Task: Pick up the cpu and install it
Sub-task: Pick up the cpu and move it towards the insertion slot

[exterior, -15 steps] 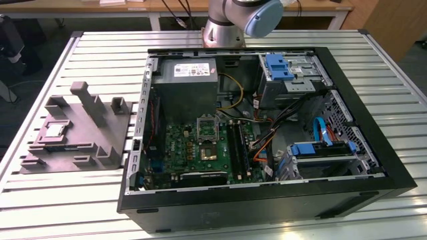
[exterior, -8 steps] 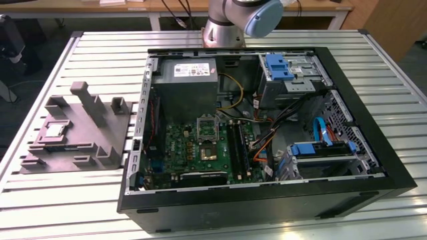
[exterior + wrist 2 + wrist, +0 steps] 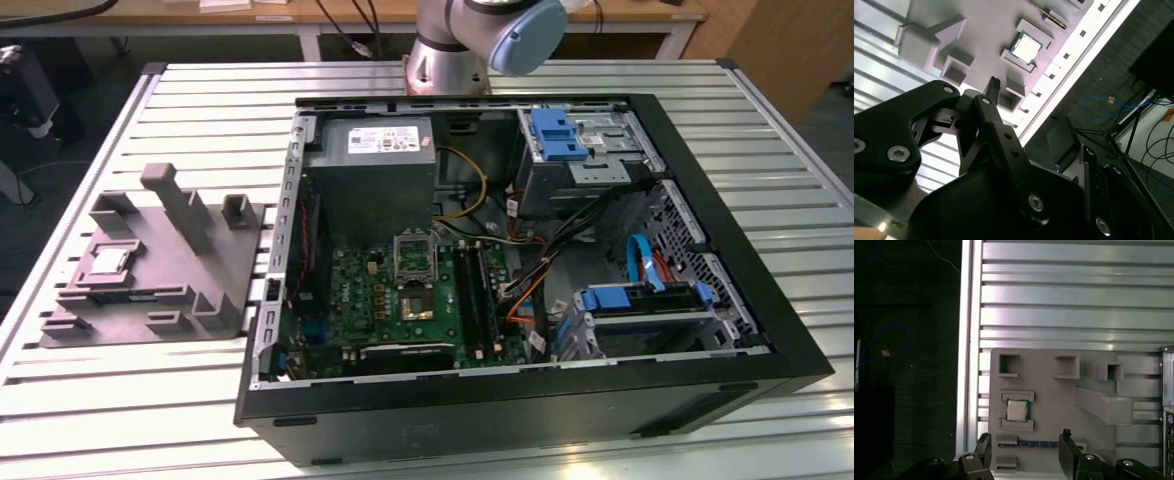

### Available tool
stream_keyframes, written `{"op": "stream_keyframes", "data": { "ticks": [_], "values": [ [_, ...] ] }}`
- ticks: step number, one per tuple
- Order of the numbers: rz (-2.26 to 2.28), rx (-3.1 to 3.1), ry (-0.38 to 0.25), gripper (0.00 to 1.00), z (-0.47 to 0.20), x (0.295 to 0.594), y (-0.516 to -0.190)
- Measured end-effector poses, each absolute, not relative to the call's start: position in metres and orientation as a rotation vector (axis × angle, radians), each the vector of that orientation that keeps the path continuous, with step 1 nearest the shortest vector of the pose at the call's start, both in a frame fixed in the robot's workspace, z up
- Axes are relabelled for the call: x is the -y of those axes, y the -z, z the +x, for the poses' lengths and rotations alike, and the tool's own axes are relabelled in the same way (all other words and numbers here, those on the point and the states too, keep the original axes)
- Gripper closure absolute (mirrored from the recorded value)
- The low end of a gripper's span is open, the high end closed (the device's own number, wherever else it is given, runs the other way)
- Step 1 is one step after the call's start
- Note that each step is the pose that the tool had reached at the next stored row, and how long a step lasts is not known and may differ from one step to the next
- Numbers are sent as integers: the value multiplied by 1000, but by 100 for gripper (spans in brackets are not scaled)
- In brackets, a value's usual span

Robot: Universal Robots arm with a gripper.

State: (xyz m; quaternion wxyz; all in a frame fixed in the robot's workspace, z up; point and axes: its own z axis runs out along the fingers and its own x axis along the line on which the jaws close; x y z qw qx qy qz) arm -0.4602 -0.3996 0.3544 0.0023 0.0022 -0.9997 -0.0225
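One flat, square, silvery cpu [image 3: 1016,410] lies in the grey moulded tray [image 3: 1054,402]; I see my gripper [image 3: 1025,435] spread, empty.

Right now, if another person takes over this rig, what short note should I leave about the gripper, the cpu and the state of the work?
The gripper: open, holds nothing, hovers over the grey moulded tray, apart from the cpu.
The cpu, a small flat square chip with a pale silvery metal top: lies flat in its recess of the tray, on the slatted metal table, at the exterior view's left of the open black computer case.
Done: nothing yet.
Left: pick-up and install.
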Motion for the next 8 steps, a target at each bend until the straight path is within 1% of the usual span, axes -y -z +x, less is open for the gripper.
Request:
{"op": "stream_keyframes", "data": {
  "ticks": [8],
  "values": [
    [20, 3136, 70, 35, -460, 400, -340]
  ]
}}
